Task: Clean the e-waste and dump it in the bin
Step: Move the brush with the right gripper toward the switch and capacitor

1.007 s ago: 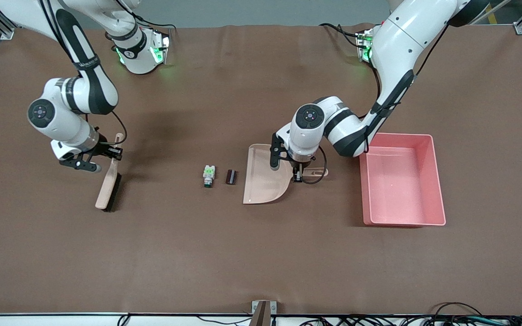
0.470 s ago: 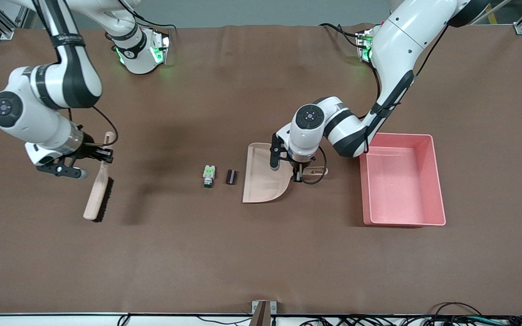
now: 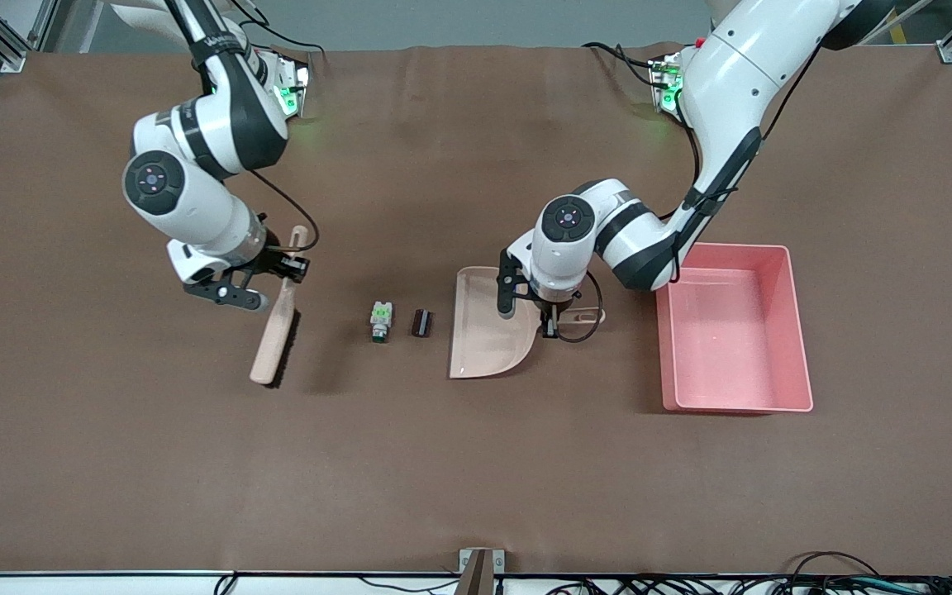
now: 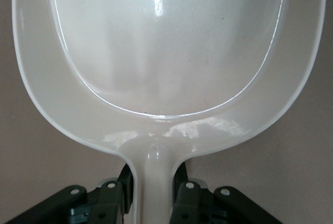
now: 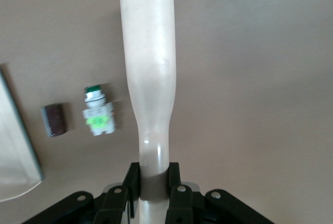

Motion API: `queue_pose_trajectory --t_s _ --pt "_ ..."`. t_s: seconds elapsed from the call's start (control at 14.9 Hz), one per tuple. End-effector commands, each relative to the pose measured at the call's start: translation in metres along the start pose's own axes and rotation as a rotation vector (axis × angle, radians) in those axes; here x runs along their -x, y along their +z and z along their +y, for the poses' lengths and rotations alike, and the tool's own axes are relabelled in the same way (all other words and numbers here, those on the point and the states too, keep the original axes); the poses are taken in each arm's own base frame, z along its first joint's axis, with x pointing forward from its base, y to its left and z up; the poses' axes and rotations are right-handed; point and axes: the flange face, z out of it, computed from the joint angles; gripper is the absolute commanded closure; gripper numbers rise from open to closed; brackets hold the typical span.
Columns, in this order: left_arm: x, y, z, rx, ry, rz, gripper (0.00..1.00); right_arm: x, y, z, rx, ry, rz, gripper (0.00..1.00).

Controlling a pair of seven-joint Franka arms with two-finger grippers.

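Brown-clothed table [image 3: 476, 463]; right gripper [image 5: 154, 182], jaws clamped on the brush [image 3: 275, 335] handle, holds it over the cloth toward the right arm's end, while left gripper [image 4: 154, 190], jaws closed on the dustpan [image 3: 488, 326] handle, sets the pan mouth facing the e-waste. White blocky part [image 3: 380, 321] and dark cylinder [image 3: 420, 322] lie side by side between brush and pan, cylinder just beside the pan's lip, pink bin [image 3: 732, 330] by the handle, toward the left arm's end. Risk: too brisk a sweep could roll the cylinder past the lip or flick the pieces wide; a lifted pan edge would let them slide under.
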Motion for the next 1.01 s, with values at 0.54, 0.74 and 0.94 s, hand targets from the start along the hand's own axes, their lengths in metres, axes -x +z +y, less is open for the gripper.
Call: queue_pose_trajectory --t_s 0.54,0.74,0.94 --pt "-0.034 -0.008 0.002 -0.001 -0.029 -0.032 0.91 0.026 0.095 0.0 0.025 0.016 -0.028 1.0" --pt "-0.034 -0.004 0.004 0.01 -0.029 -0.049 0.91 0.036 0.098 -0.013 0.028 0.021 -0.028 1.0" --pt "-0.038 0.0 0.009 0.012 -0.041 -0.054 0.91 0.05 0.107 -0.032 0.036 0.019 -0.028 1.0"
